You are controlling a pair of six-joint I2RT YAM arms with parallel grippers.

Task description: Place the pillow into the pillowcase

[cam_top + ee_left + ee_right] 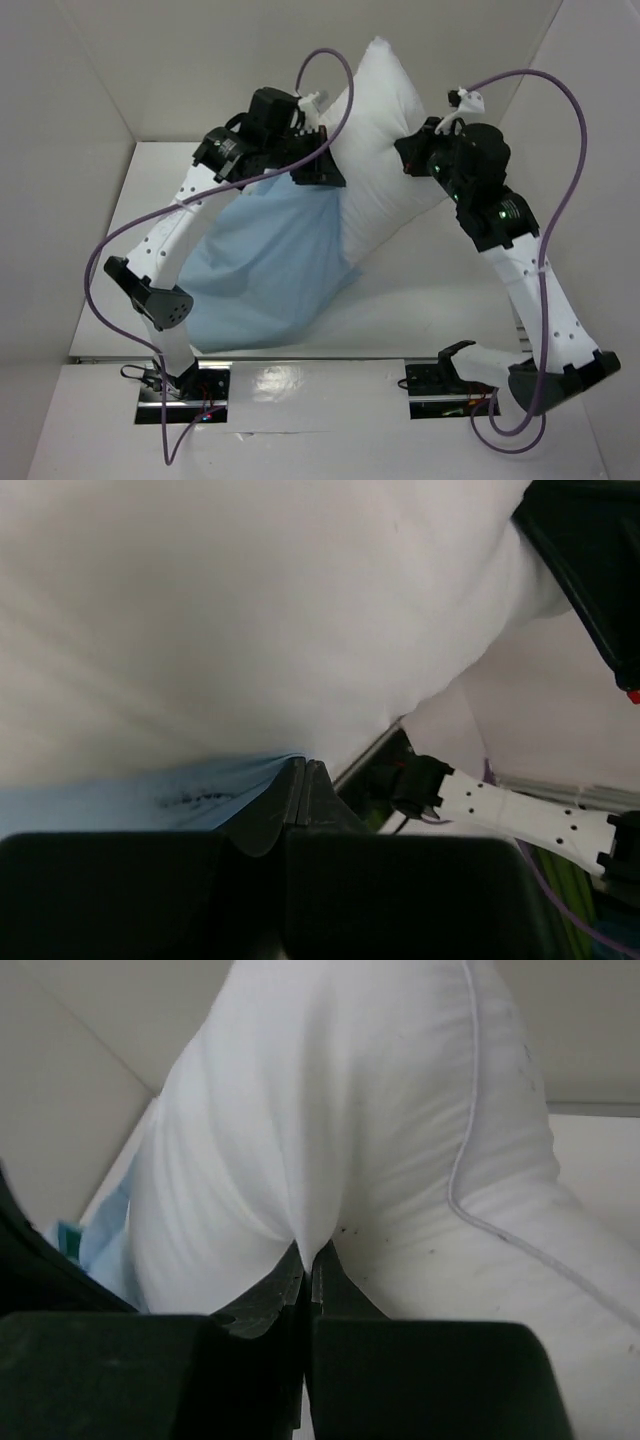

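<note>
Stuffing step — 2 grips on, pillow at the case.
The pillow leans tilted, its low end against the pillowcase on the table; whether it is inside I cannot tell. My left gripper is clamped on the blue edge and my right gripper pinches white fabric. Next, I judge: push the pillow down into the lifted mouth.

bg: plain white walls 3 sides | white tabletop | glossy front ledge | even light
</note>
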